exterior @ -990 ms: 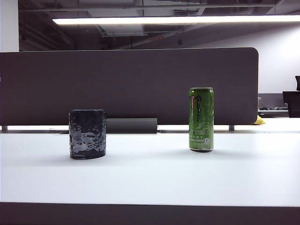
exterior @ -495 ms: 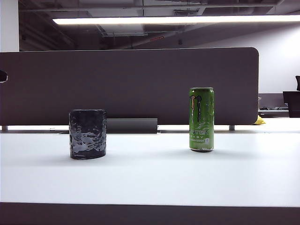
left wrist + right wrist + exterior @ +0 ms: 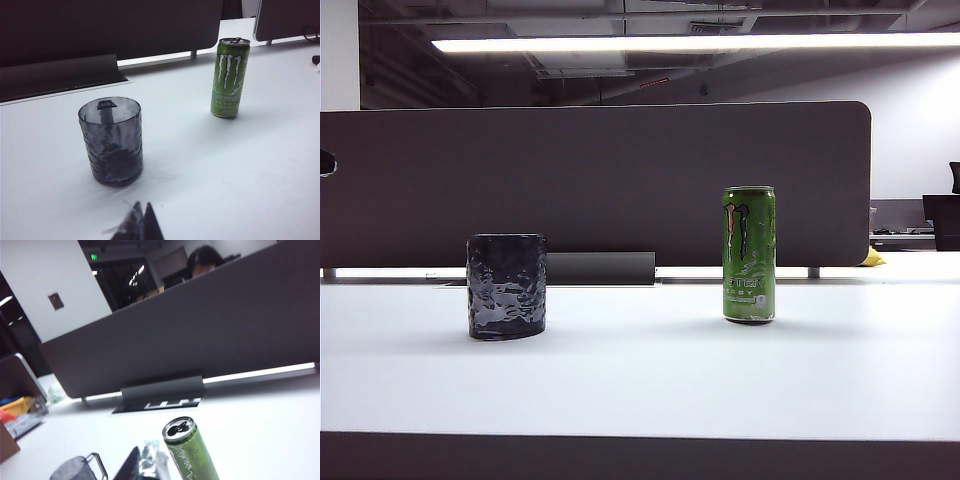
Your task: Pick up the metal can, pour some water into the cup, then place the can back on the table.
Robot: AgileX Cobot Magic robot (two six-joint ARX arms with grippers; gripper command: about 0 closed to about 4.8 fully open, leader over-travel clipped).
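White desk (image 3: 640,380) surface lies bare nearest your exterior camera; only a small tip of your left arm shows at the left edge of that view. Further back, the cup (image 3: 506,286) stands upright to the left and the metal can (image 3: 749,254) stands upright to the right, well apart, both ahead of the dark partition (image 3: 595,180).

Your left tool (image 3: 141,222) hangs near the cup, fingers together, holding nothing. Your right tool (image 3: 145,466) is still away from the can, higher than its silver top, tips pressed together and empty; the can (image 3: 192,450) appears tilted only because that camera is tilted.

Findings, in my judgement: the pick-up has not begun. A tool with its fingers together cannot straddle the can; if you advance like this you may strike the rim and topple a tall, slim, already opened can, spilling water across the desk. Part the fingers before descending.
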